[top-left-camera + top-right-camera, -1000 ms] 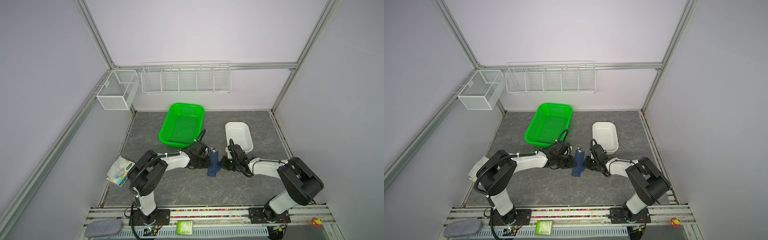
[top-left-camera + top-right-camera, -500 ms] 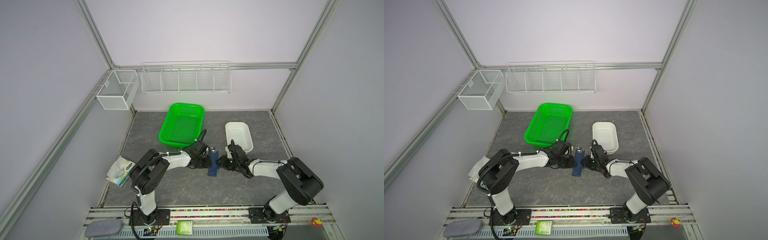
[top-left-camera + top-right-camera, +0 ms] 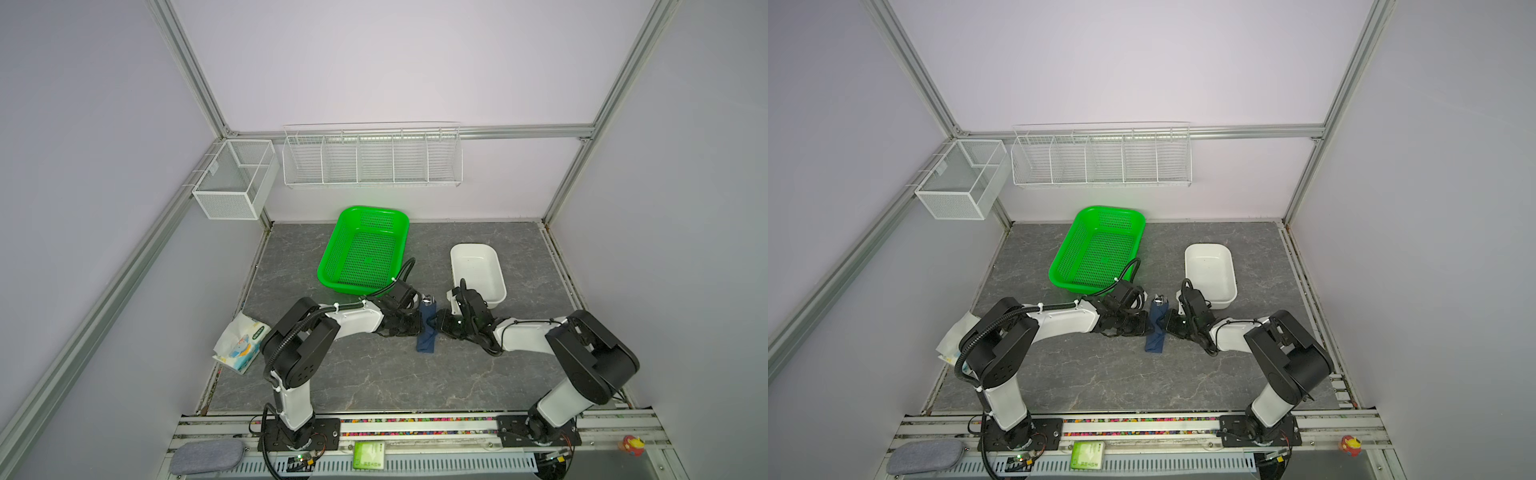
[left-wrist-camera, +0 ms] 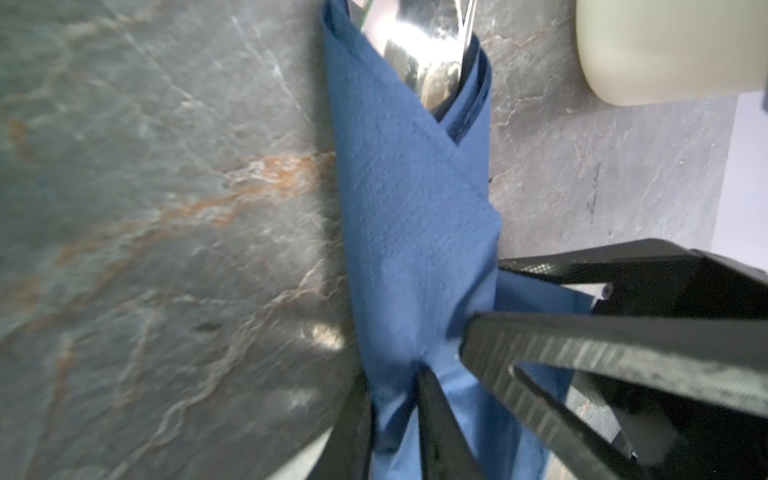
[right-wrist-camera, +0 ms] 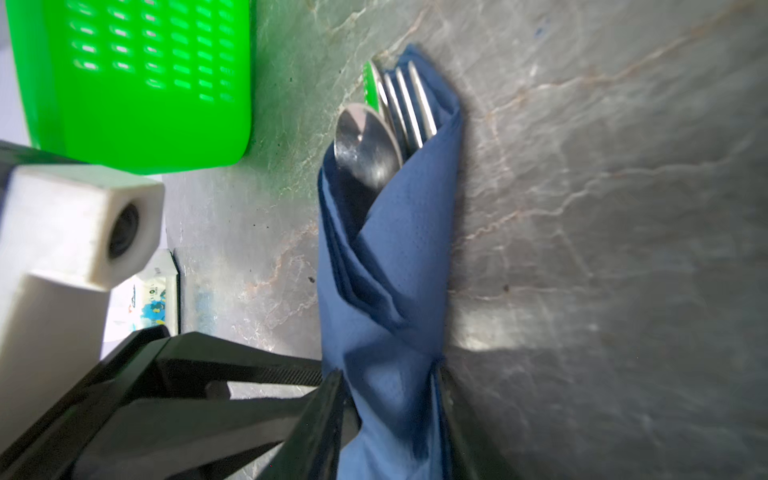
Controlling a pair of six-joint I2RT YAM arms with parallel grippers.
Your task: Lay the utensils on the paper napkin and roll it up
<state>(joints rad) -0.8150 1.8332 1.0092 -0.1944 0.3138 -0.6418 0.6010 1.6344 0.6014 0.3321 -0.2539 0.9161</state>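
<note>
On the tabletop [image 3: 374,374] the near end of the rolled paper napkin [image 5: 395,257] lies free, at its middle the left gripper [image 4: 392,374] clamps it while the right gripper [image 5: 386,370], jaws just eased apart, merely straddles it, and the utensils [image 5: 374,141] peek from its far end, so rolling looks done, release beginning.

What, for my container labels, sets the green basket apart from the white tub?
The green basket is perforated all over; the white tub has solid walls. The green basket is larger than the white tub. Both are open-topped, round-cornered, empty, and stand on the grey table.
</note>
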